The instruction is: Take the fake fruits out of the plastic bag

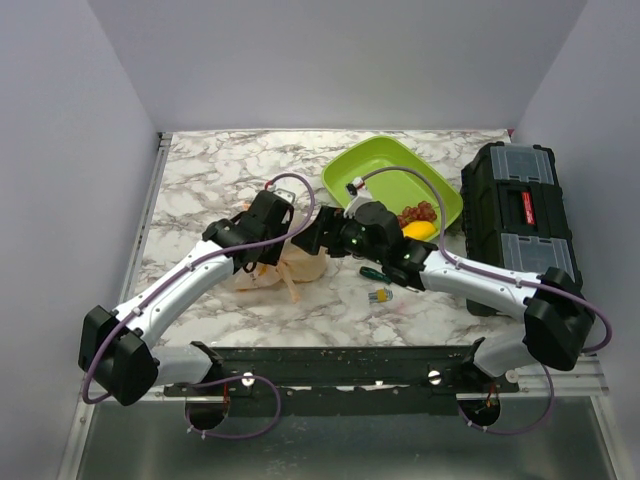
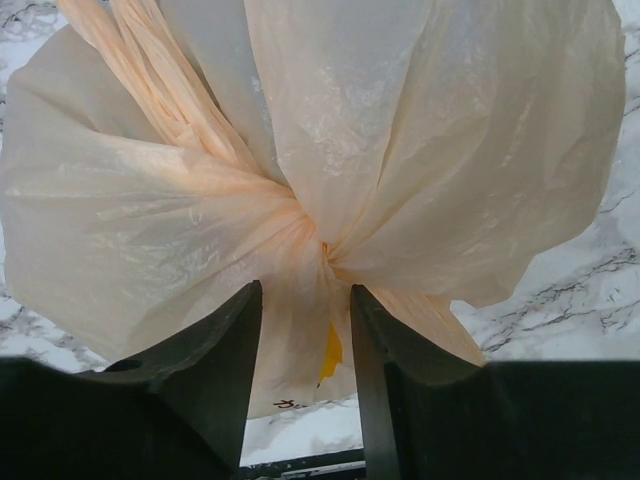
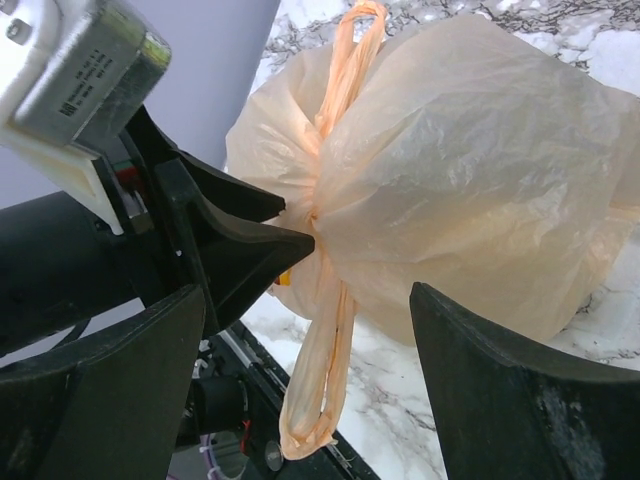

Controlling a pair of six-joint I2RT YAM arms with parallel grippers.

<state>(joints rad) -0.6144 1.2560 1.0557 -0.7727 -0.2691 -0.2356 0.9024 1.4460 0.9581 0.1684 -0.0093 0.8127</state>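
Thin, translucent peach-orange plastic bag (image 2: pixel 450 150) is lying left of centre on the marble table (image 1: pixel 200 170), still holding a yellow fake fruit (image 2: pixel 332 352) that's showing through. Your left gripper (image 2: pixel 305 300) is straddling the gathered neck, jaws half apart, probably to pin it; can't tell if it's pinching. Right gripper (image 3: pixel 308 290) is hovering wide open, empty, probably to work the plastic. Orange bag print (image 2: pixel 285 403) and the sticker (image 3: pixel 75 95) are proving unreadable.

The left arm (image 1: pixel 170 290) and right arm (image 1: pixel 480 282) have white link shells, bulky black joints and looping purple cables (image 1: pixel 400 168). The left claw (image 2: pixel 305 300) and right claw (image 3: pixel 305 295) have thick, wedge-shaped matte black fingers. A silver box (image 3: pixel 85 70) on the left wrist carries a printed label.
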